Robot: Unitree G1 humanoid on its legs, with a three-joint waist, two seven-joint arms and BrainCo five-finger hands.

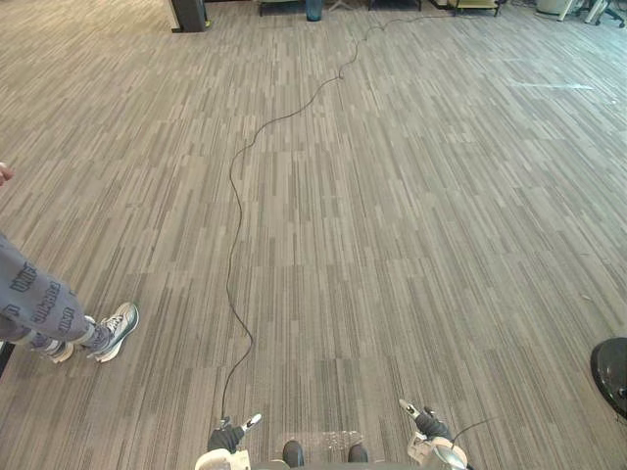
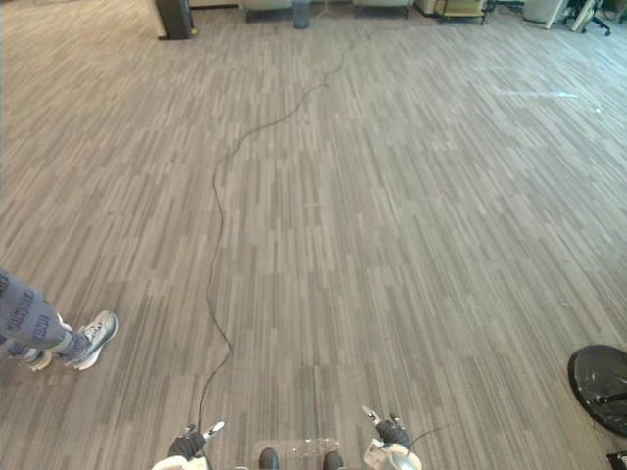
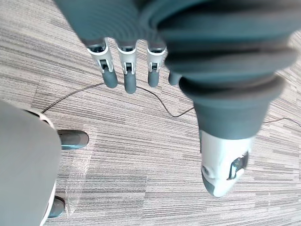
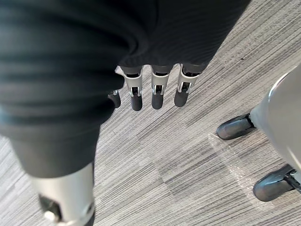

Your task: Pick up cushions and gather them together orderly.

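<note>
Low at the near edge of the head views, the left hand [image 1: 229,435] and the right hand [image 1: 427,424] hang at either side, well apart from each other, above a floor [image 1: 411,215] of grey-brown striped carpet. Seen from its own wrist, the left hand has its fingers [image 3: 128,70] straight and side by side, with small gaps between them and the thumb [image 3: 223,165] set off to one side. Nothing lies between them, and the dark tips are clear of the carpet. The right hand is the same: its fingers [image 4: 157,92] run out straight in a row, relaxed, with the thumb [image 4: 66,202] apart from them, holding nothing and touching nothing.

Where the cushions are, I cannot tell.

At the robot's left stands a person [image 1: 37,305], seen as legs in grey printed trousers and pale sneakers [image 1: 116,330] planted on the carpet. Far on the right a dark round object [image 2: 600,384] rests on the floor, cut by the edge of the view; I cannot tell what it is. At the far end of the room, toward the left, a dark post [image 1: 188,14] rises from the floor.
</note>
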